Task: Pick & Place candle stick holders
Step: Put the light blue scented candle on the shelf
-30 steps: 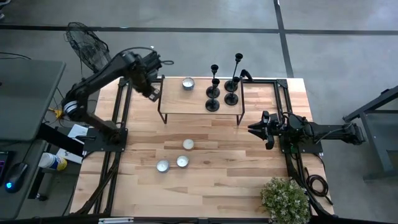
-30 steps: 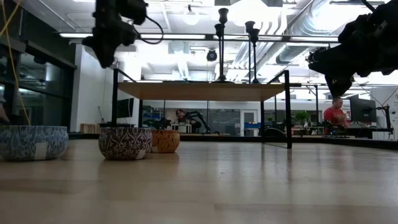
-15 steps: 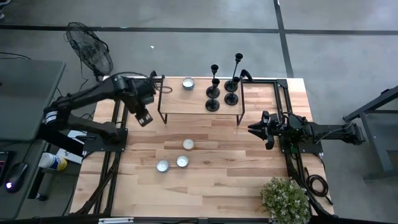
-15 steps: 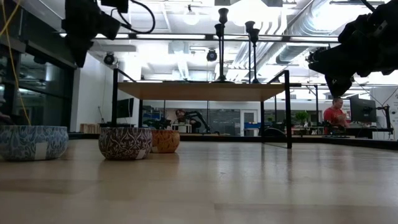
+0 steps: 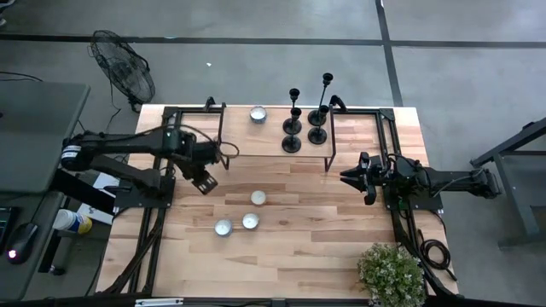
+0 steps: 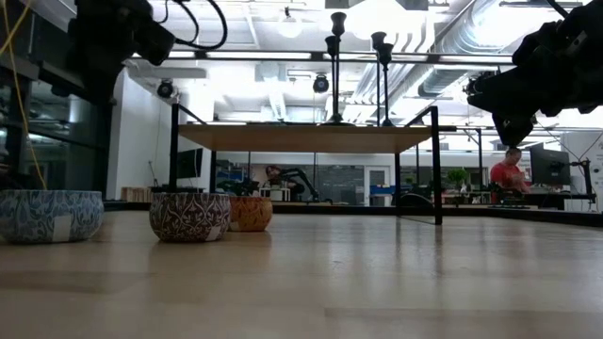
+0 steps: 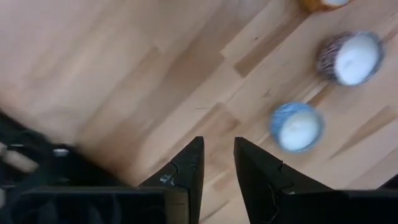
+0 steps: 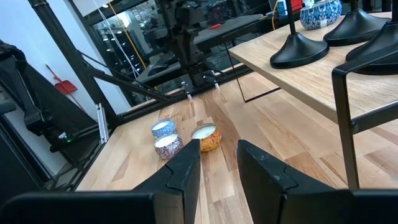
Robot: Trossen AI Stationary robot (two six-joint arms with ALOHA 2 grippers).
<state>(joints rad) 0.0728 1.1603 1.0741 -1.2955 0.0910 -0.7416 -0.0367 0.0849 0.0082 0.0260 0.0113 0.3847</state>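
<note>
From above, four candle stick holders (image 5: 305, 122) stand close together on the right half of a small raised shelf (image 5: 243, 143) at the far side of the wooden table (image 5: 307, 222), with a white candle tin (image 5: 258, 114) on the shelf's far edge to their left. The left gripper (image 5: 205, 182) hangs over bare tabletop just in front of the shelf's left end, holding nothing. The right gripper (image 5: 350, 176) waits by the shelf's front right leg, also empty. Three more candle tins (image 5: 241, 216) sit near the table's middle, and a green plant (image 5: 391, 275) fills the near right corner. At table height, the holders (image 6: 356, 66) rise as thin dark stems above the shelf (image 6: 306, 137); three patterned tins (image 6: 188, 216) line up on the left. The left arm's dark mass (image 6: 108, 38) hangs at the upper left and the right arm's (image 6: 546, 66) at the upper right. A person in red (image 6: 510, 171) sits far behind. The left wrist camera looks down at wood and three tins (image 7: 323, 93), its fingers (image 7: 186, 171) parted by a narrow gap with nothing between. The right wrist camera shows its fingers (image 8: 186, 171) likewise slightly apart and empty, the holders' flared bases (image 8: 298, 50) on the shelf, and the three tins (image 8: 183, 137) beyond.
</note>
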